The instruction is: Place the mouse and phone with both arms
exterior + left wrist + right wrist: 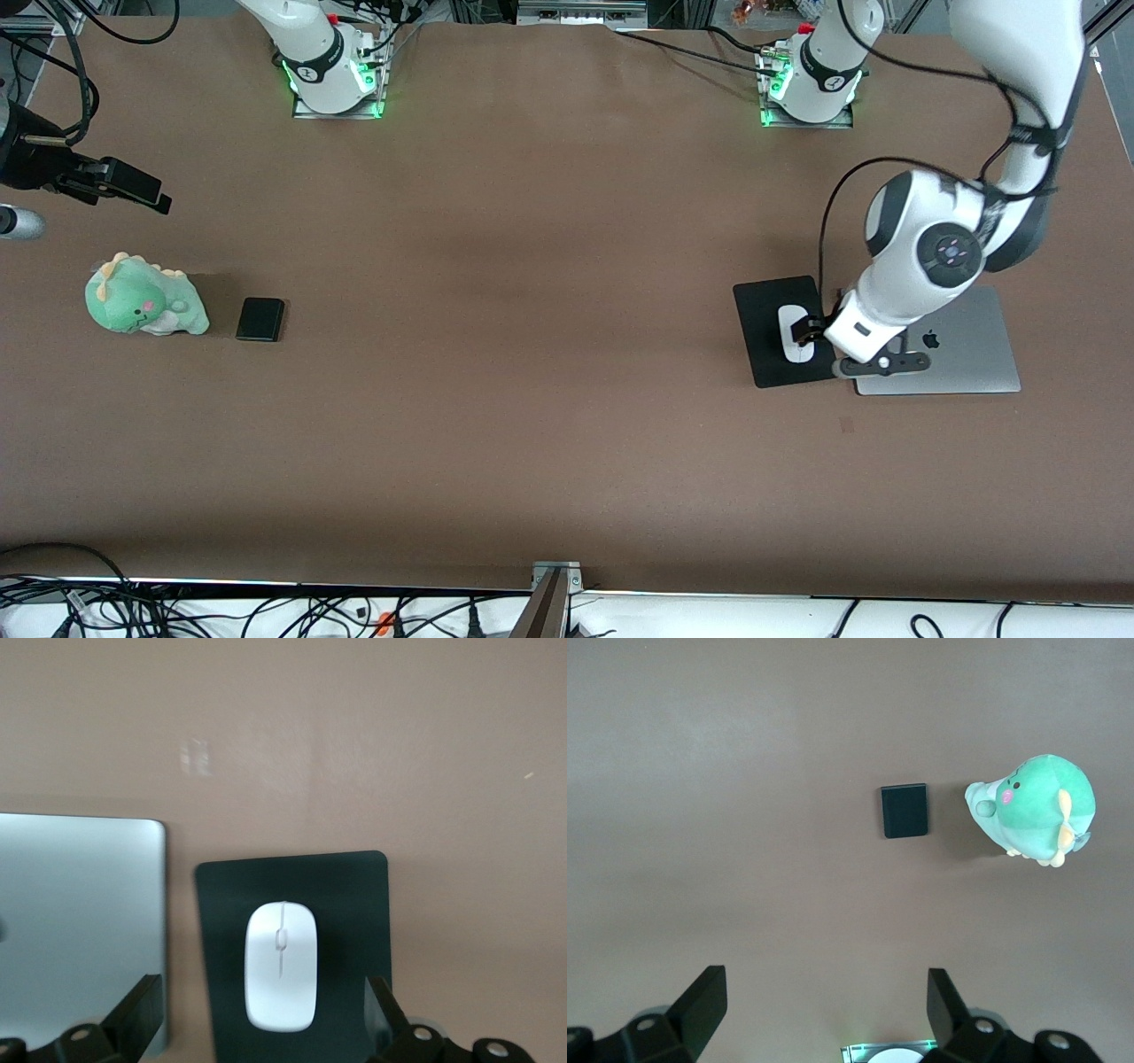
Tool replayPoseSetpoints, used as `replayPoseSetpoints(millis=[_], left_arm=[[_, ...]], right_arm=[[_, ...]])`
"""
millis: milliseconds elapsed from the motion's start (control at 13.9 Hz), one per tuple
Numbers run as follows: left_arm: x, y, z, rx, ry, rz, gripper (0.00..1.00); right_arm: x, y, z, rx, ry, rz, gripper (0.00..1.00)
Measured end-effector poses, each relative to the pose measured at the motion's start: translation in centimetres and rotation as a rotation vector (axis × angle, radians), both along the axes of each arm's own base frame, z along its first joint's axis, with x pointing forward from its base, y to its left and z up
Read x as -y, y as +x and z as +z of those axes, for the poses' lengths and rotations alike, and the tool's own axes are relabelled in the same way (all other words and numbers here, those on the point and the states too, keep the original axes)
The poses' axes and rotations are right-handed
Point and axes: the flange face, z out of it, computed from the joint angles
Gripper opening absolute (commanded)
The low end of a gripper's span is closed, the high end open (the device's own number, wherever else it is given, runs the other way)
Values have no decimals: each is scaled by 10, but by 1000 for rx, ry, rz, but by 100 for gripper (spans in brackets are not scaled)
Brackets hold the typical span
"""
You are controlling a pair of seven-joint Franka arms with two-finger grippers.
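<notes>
The white mouse (pixel 793 341) lies on a black pad (pixel 769 310) at the left arm's end of the table. My left gripper (pixel 806 333) is well above the mouse and open. In the left wrist view the mouse (pixel 281 966) lies lengthwise on the pad (pixel 345 895), its rear end between my open fingers (pixel 142 1010), which stand well apart from it. The black phone (pixel 260 319) lies flat at the right arm's end. My right gripper (pixel 146 193) hangs open and empty in the air there. The right wrist view shows the phone (pixel 904 811) well ahead of my open right gripper (pixel 824 1005).
A closed silver laptop (pixel 966 350) lies beside the pad, partly under the left arm, and shows in the left wrist view (pixel 80 930). A green plush dinosaur (pixel 144 304) sits next to the phone, also in the right wrist view (pixel 1035 804). The arms' bases (pixel 335 80) stand along the table's back edge.
</notes>
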Motion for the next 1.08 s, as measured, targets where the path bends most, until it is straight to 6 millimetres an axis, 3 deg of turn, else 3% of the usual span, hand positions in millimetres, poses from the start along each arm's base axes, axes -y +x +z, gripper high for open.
replayPoseSetpoints(millis=[287, 431, 790, 934, 1077], left_arm=[[-7, 8, 133, -77, 46, 29, 100], [-5, 5, 179, -97, 51, 22, 100], [-4, -6, 231, -38, 18, 32, 100], [-3, -27, 254, -19, 19, 31, 100], [-2, -48, 264, -8, 29, 13, 100]], right_arm=[[0, -1, 3, 7, -4, 0, 100], [0, -3, 6, 12, -5, 0, 100], [1, -5, 10, 20, -7, 0, 100], [1, -4, 10, 22, -8, 0, 100], [2, -3, 11, 39, -11, -2, 100]])
